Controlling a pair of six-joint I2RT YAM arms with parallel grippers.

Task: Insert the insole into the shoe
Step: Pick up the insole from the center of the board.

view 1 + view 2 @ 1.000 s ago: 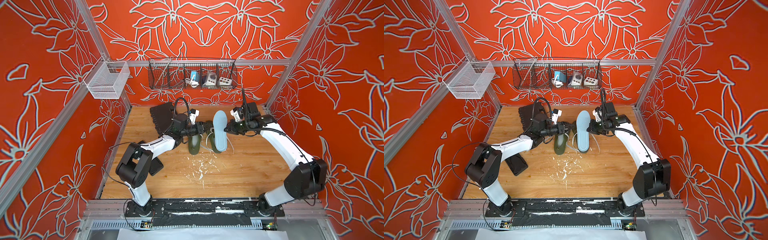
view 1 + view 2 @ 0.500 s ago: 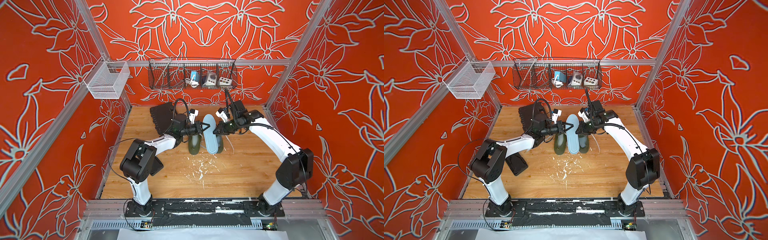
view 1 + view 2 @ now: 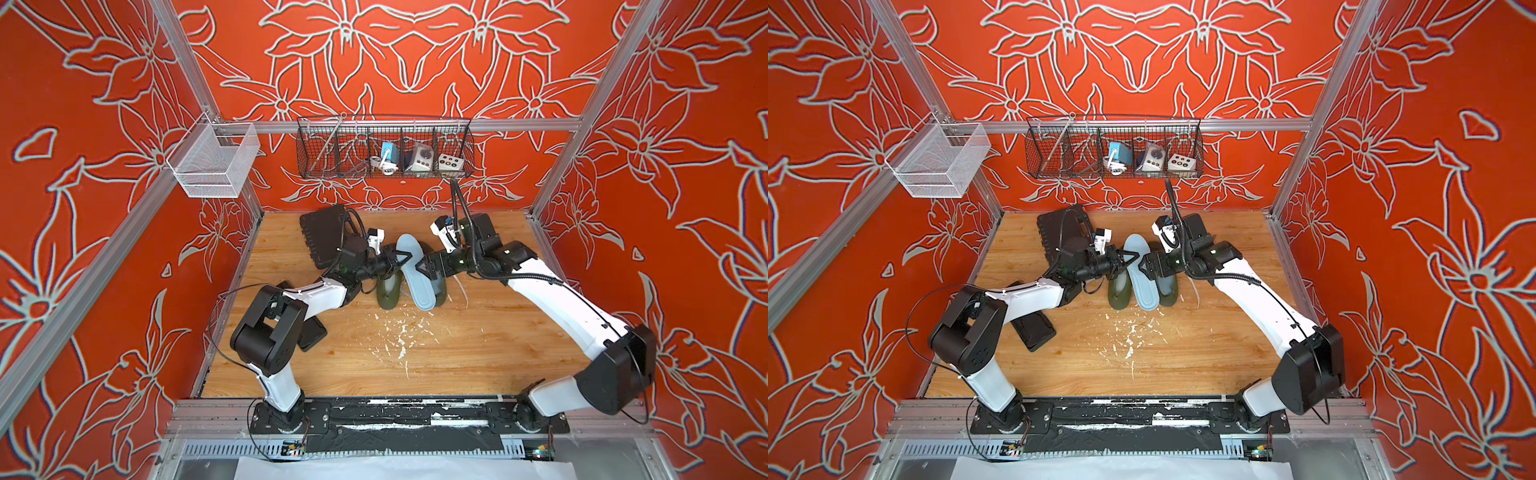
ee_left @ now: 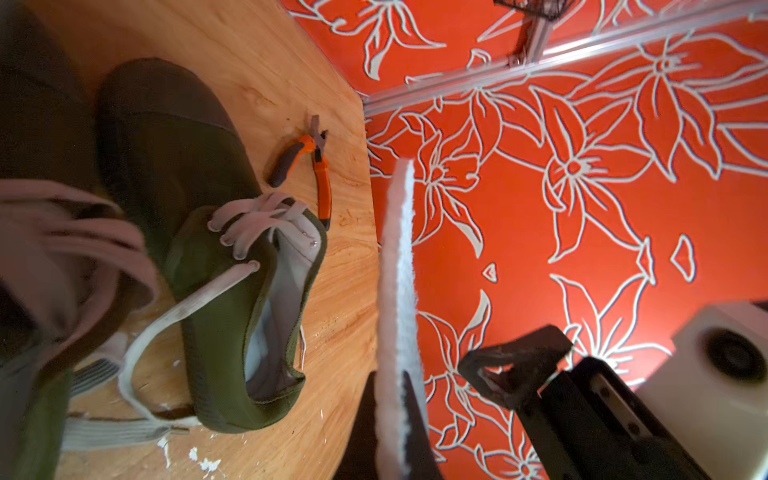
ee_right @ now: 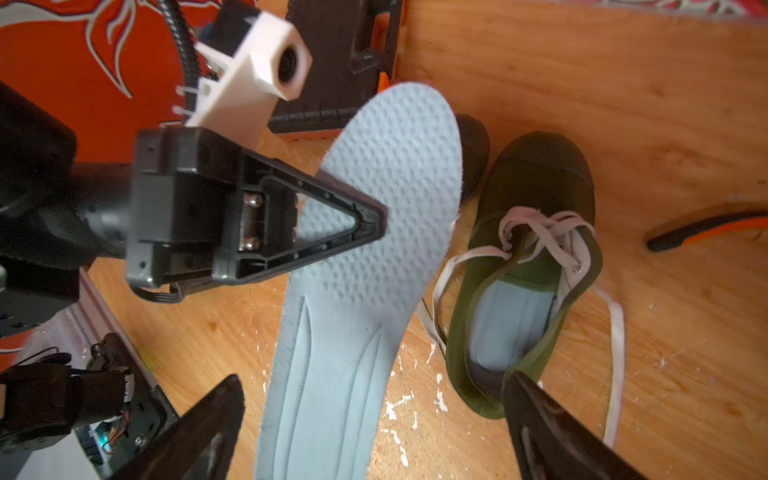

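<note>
Plainly, the left gripper [image 5: 370, 220] pinches the blue insole [image 5: 361, 299] by its edge, holding it in the air beside the olive shoe [image 5: 540, 174]. The right gripper [image 5: 374, 415] stands wide, jaws flanking the heel end without touching. Only the wrist views show the orange pliers [image 4: 316, 174].

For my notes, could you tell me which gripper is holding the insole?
The left gripper, shut on the insole; the right gripper has its jaws open.

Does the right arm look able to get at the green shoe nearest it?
Probably yes: the right gripper is open beside that shoe, whose opening the insole in the left gripper leaves uncovered.
</note>
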